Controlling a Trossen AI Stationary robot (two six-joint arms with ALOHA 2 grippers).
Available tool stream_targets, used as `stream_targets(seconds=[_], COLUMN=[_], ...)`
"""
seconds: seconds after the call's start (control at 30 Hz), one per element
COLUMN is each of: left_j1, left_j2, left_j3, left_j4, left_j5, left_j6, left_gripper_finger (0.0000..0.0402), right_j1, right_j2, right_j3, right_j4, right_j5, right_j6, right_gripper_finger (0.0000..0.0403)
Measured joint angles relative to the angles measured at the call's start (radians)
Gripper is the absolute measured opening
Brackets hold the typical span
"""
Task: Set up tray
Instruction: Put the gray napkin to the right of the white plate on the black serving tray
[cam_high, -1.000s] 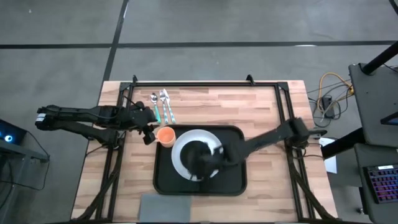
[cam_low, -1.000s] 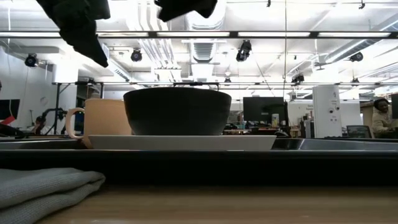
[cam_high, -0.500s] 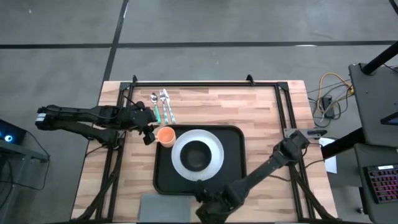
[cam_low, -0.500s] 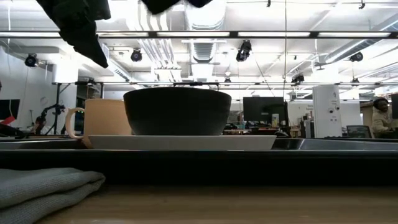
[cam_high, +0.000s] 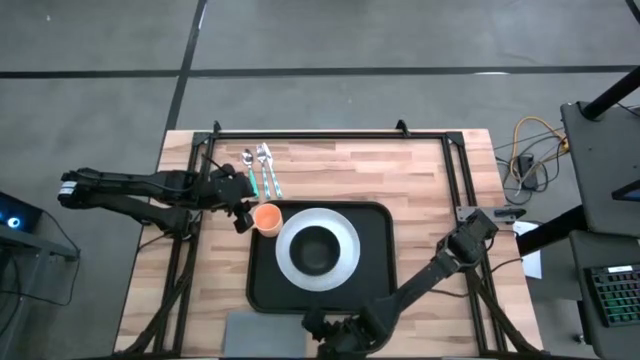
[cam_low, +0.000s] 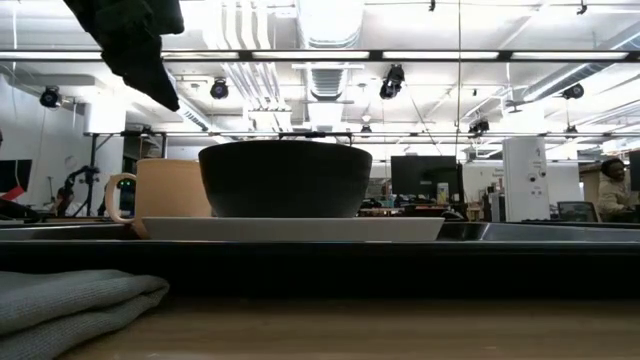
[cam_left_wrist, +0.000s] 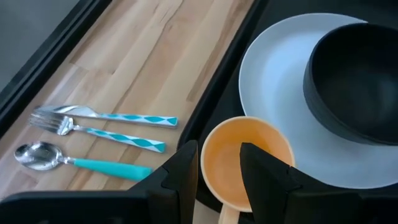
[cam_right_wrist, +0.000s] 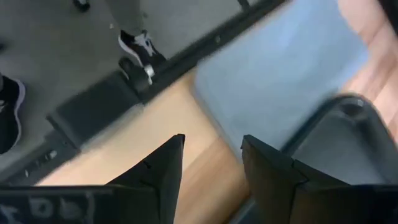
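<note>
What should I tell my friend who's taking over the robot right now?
Left gripper: its fingers hover above the orange cup, which sits on the tray beside the white plate; it has no grip on the cup.
Right gripper: open, holding nothing, at the table's near edge close to the grey napkin.
Done: plate on the tray with the black bowl on it, cup on the tray.
Left: the fork, the knife, the spoon and the napkin are off the tray.
</note>
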Motion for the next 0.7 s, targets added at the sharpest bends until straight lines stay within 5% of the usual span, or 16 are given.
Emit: stream_targets(seconds=[0.7], left_j1=[0.000], left_j2=[0.002], left_j3=[-0.001], left_j4=[0.011], left_j5=[0.000], left_j6=[-0.043], left_gripper_finger=[0.0102], right_j1=[-0.042], right_j2=[0.008], right_j3=[-0.125], right_j4=[0.178], right_j5=[-0.010], right_j6=[-0.461], right_gripper_finger=[0.0155])
